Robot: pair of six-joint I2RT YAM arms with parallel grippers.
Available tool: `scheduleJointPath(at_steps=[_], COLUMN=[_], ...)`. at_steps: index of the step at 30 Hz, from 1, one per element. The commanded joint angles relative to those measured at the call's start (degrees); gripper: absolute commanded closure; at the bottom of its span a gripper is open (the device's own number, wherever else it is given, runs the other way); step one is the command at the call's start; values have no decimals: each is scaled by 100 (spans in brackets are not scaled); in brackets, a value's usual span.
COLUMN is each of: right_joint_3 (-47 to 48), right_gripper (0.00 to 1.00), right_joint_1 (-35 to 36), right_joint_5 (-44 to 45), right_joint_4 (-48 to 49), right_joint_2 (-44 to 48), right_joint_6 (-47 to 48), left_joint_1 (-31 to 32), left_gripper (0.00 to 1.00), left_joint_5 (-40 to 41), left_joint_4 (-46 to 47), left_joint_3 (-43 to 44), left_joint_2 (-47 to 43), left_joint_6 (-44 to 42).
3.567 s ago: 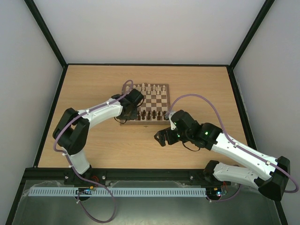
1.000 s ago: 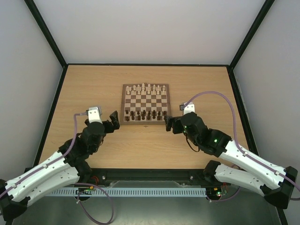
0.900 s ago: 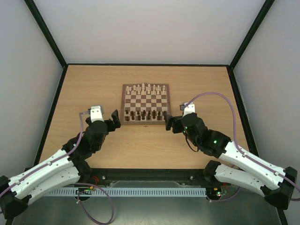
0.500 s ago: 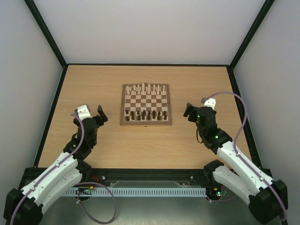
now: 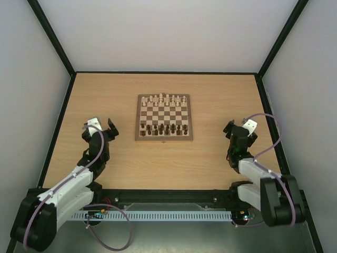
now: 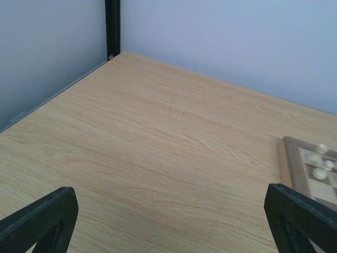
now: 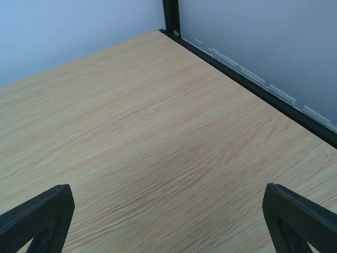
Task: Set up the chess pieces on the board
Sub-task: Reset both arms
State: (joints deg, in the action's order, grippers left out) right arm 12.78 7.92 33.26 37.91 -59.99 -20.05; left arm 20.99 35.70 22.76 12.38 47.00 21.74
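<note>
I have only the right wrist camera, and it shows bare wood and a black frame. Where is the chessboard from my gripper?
Observer: The board lies to the left of the right gripper, well apart from it.
Operator: Are the dark pieces on it?
Observer: Yes, the dark pieces stand along the board's near side, and the white pieces along its far side.
Operator: What about the other arm?
Observer: The left gripper is open and holds nothing, on the opposite side of the board.

White arm shells (image 5: 68, 184), black joints (image 5: 37, 226), purple cables (image 5: 266, 115), black pincer fingers (image 6: 45, 219)
</note>
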Motion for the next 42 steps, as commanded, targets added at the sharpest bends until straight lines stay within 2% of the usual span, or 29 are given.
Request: scheduleJointPath(at_steps=[1,4,8,12,14,16,19,21,25,30,37,38,39,42], right_joint_3=[15,67,-180,366,455,356,178,-59,-83,-87,-84,-85,-77,-77], right_gripper=[1,1,1,1,1,1,1,1,1,1,2,1,2,1], right_joint_1=[-178,-212,-265,-266,-265,-269,-267,-269,-265,-266,-267,-270,-266,-265], right_joint_5=[243,182,5,-389,-481,-588,-1097,-1279,-1358,-1450,-1445,-1447,-1452,-1462], right_joint_4=[1603,1993,3012,2506,2418,2564,2955,3491,3519,3530,3535,3531,3531,3519], right_joint_2=[-852,-1349,-1971,-2426,-2488,-2455,-2526,-2672,-2668,-2680,-2676,-2676,-2681,-2685], right_joint_6=[93,302,400,655,702,752,977,1063,1111,1146,1148,1145,1145,1152], left_joint_1=[-324,-574,-884,-1196,-1393,-1570,-1626,-1708,-2119,-2135,-2125,-2148,-2154,-2114], left_gripper=[1,0,0,0,0,1,0,0,0,0,0,0,1,0], left_joint_5=[-21,-185,-355,-553,-731,-785,-747,-1011,-1482,-1412,-1236,-1193,-1311,-1770], left_joint_4=[835,1146,1348,1698,2374,2737,2735,2792,3146,2824,3058,3152,3865,4533], left_joint_3=[185,307,507,483,153,1,138,193,184,803,817,767,469,64], left_joint_2=[513,872,1349,1532,1662,1979,2484,2561,2801,3385,3518,3522,3599,3549], left_joint_6=[-244,-388,-510,-738,-870,-732,-615,-654,-440,-826,-894,-835,-967,-1221])
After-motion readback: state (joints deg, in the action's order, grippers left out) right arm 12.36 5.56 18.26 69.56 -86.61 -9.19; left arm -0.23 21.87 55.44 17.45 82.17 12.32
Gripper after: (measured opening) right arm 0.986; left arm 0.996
